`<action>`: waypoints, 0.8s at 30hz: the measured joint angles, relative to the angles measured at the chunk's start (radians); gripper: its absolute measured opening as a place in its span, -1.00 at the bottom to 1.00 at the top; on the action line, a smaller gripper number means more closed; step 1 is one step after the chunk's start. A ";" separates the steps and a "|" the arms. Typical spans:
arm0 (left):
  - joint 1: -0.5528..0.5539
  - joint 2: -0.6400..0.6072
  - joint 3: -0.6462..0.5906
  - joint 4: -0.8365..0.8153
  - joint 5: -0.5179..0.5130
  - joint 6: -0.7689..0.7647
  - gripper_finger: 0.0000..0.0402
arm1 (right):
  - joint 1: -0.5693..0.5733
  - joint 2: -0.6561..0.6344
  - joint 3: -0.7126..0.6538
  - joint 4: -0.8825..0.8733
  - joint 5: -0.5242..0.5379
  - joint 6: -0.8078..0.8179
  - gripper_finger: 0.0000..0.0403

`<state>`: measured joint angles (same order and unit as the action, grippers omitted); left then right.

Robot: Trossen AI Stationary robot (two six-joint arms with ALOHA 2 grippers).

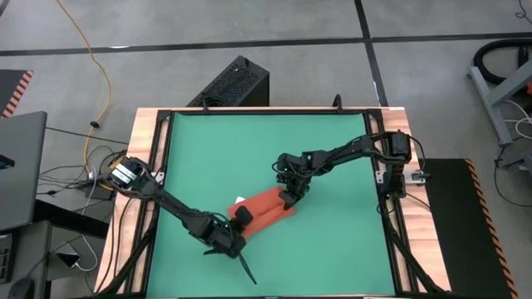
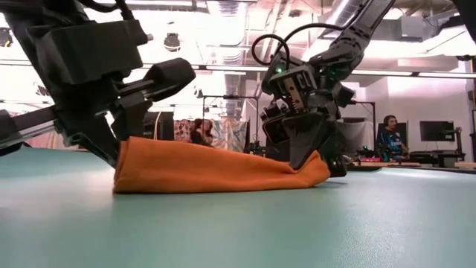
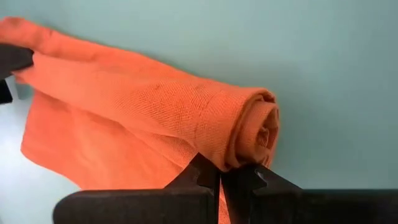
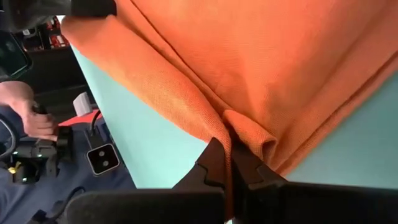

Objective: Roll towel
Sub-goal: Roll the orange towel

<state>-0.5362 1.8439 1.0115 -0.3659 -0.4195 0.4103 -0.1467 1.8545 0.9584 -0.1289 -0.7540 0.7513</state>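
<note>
The orange-red towel lies on the green mat as a loose roll, slightly left of the middle and toward the near edge. Its white tag shows at its far side. The left wrist view shows the roll's spiral end. My left gripper is shut on the towel's near-left end. My right gripper is shut on its far-right end. In the low view the towel stretches between my left gripper and my right gripper. My left gripper pinches cloth just under the roll's spiral end between its two fingers, slanting down from the near left. How many layers, I cannot tell. The roll rests on the mat. My right gripper pinches a raised fold of cloth at the towel's other end between its two fingers, slanting down from the far right. Creases run out from the fingers. That end lies low on the mat.
The mat has bare room on the far and left sides, inside a wooden frame. A black box stands beyond the far edge. People sit in the room behind, and a person's hand shows off the table.
</note>
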 joint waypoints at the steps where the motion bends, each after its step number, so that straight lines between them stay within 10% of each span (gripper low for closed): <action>1: -0.003 0.000 0.000 -0.001 -0.005 0.001 -1.00 | 0.000 0.000 0.000 0.001 0.002 0.000 -0.95; 24: 0.002 -0.008 -0.034 0.023 -0.009 0.039 -1.00 | -0.007 -0.002 0.000 0.119 -0.002 0.008 -0.95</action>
<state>-0.5340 1.8362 0.9771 -0.3434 -0.4289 0.4496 -0.1534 1.8525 0.9581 -0.0096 -0.7557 0.7591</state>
